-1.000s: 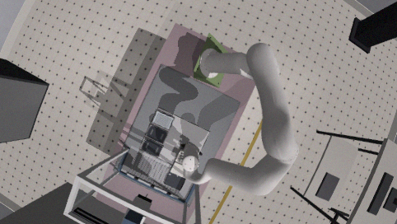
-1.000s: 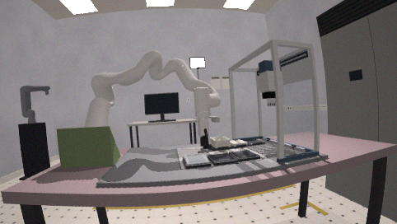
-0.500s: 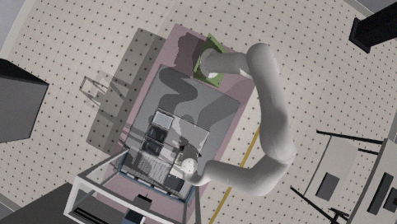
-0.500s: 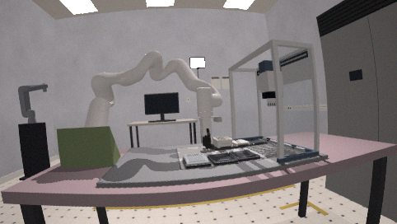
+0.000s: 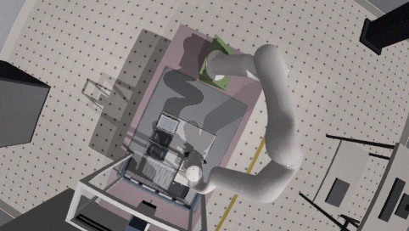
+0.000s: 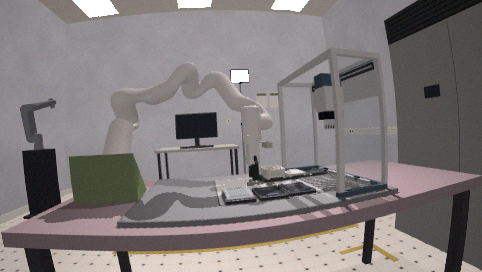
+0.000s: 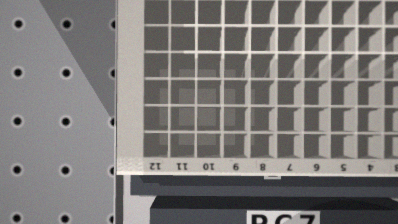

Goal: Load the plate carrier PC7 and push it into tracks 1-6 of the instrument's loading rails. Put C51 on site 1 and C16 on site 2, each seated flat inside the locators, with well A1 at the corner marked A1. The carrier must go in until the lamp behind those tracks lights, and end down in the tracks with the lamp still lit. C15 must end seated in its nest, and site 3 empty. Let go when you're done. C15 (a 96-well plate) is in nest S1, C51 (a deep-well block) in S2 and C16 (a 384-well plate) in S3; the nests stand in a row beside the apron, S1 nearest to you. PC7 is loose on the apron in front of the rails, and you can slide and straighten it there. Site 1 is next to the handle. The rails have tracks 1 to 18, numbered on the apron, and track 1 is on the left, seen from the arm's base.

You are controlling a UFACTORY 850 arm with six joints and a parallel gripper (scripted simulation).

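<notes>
In the wrist view a white deep-well block, C51 (image 7: 260, 85), fills the frame. Its column numbers 12 down to 4 run along its near edge. Below it lies the dark handle end of the carrier (image 7: 270, 205) with the label PC7 (image 7: 282, 218). The block sits on the carrier next to the handle. My fingers are out of the wrist view. In the exterior view my gripper (image 6: 254, 174) hangs straight down, just in front of the white block, and is open. C15 (image 6: 239, 193), a pale 96-well plate, lies in the nearest nest. The two nests behind it (image 6: 268, 190) (image 6: 297, 187) look dark; I cannot tell their contents.
The instrument's white frame (image 6: 332, 125) stands over the rails (image 6: 350, 182) at the far end of the deck. A green block (image 6: 105, 177) sits at the arm's base. The perforated apron (image 7: 40, 120) shows left of the carrier.
</notes>
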